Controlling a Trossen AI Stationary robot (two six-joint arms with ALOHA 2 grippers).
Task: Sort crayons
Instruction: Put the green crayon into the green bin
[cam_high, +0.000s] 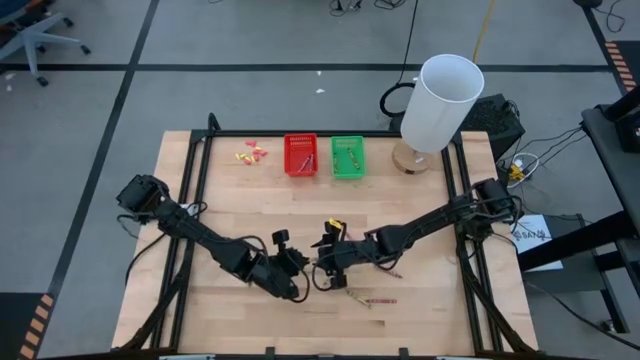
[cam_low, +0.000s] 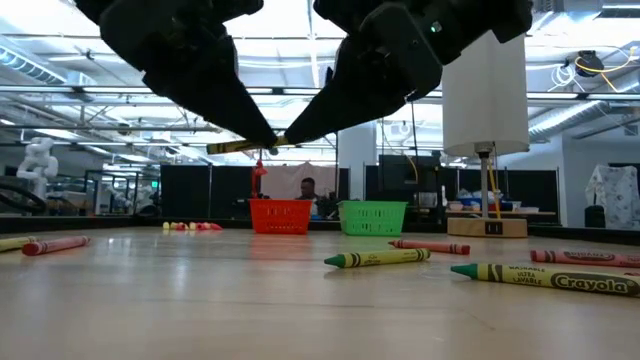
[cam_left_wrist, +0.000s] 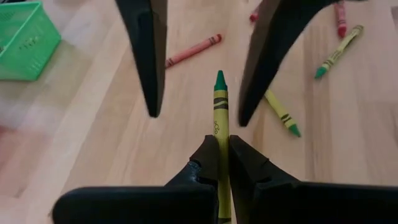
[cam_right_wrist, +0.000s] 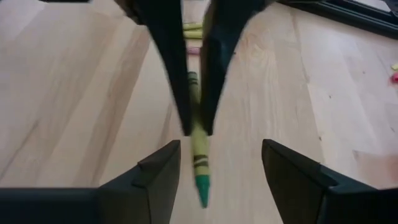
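Observation:
My left gripper (cam_left_wrist: 217, 149) is shut on a yellow-green crayon (cam_left_wrist: 219, 99) above the table's middle, toward its near edge (cam_high: 300, 278). My right gripper (cam_right_wrist: 221, 152) is open and faces it (cam_high: 322, 268). Its two fingers stand on either side of the crayon's green tip (cam_right_wrist: 203, 186) without touching it. The low view shows the crayon (cam_low: 240, 147) well above the table. Several other reddish-brown and yellow-green crayons lie flat on the table (cam_low: 378, 258). A red basket (cam_high: 300, 155) and a green basket (cam_high: 348, 157) stand at the far edge, with crayons in them. My left gripper pinches the crayon's wrapped shaft (cam_left_wrist: 217, 134) between its two fingertips, some way back from the green tip. The crayon runs roughly along the fingers, its tip sticking out ahead and the rest passing back under the gripper. It hangs nearly level, lifted clear of the table.
Loose crayons (cam_high: 380, 300) lie near the table's front, right of the grippers. Small yellow and pink scraps (cam_high: 252, 154) lie left of the red basket. A tall white cylinder on a wooden base (cam_high: 440, 100) stands at the far right. A person shows in the room beyond (cam_low: 308, 190).

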